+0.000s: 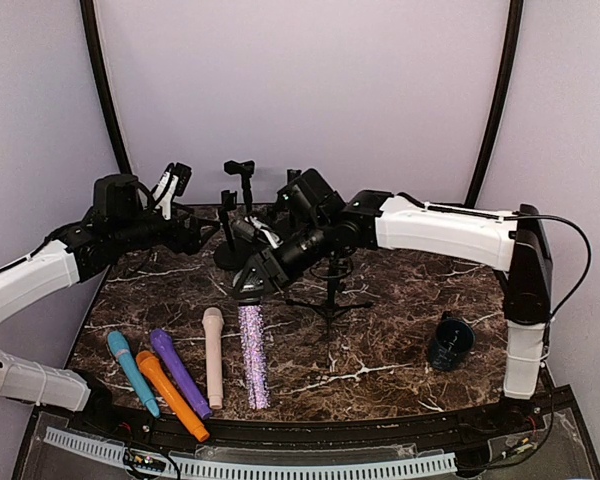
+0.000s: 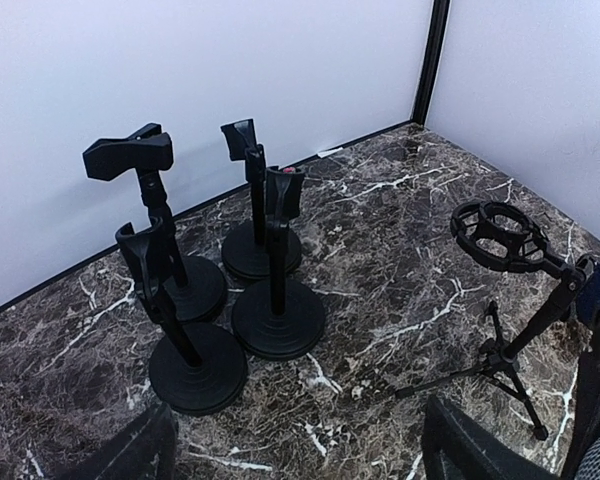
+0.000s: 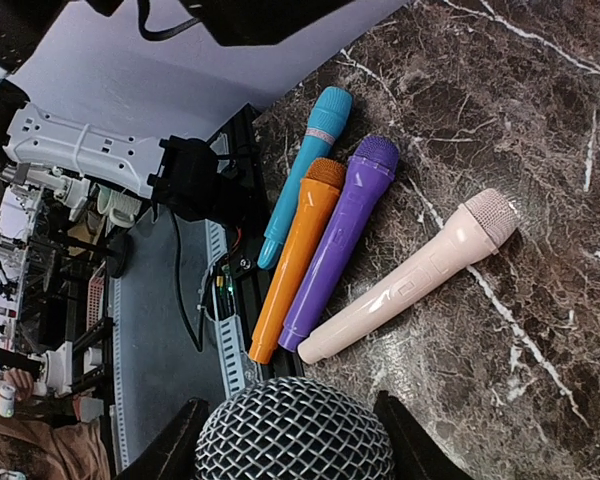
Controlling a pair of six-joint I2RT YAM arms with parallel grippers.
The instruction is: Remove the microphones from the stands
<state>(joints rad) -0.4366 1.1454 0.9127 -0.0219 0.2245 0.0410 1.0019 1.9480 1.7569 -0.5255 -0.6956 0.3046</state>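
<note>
My right gripper [image 1: 258, 283] is shut on the mesh head [image 3: 292, 440] of a glittery purple microphone [image 1: 253, 355]. The microphone's body points toward the near edge, well above the table. It does not rest on the marble. Several black round-base stands [image 2: 278, 315] cluster at the back left with empty clips. A tripod stand with an empty ring mount [image 2: 500, 238] stands right of them and also shows in the top view [image 1: 330, 285]. My left gripper [image 1: 202, 235] is open and empty beside the round-base stands, its fingers [image 2: 470, 452] apart over bare marble.
Blue [image 1: 130, 370], orange [image 1: 170, 395], purple [image 1: 180, 372] and pink [image 1: 213, 355] microphones lie side by side at the near left; they also show in the right wrist view [image 3: 325, 240]. A dark blue cup [image 1: 450, 340] stands at the right. A cable rail [image 1: 280, 465] runs along the near edge.
</note>
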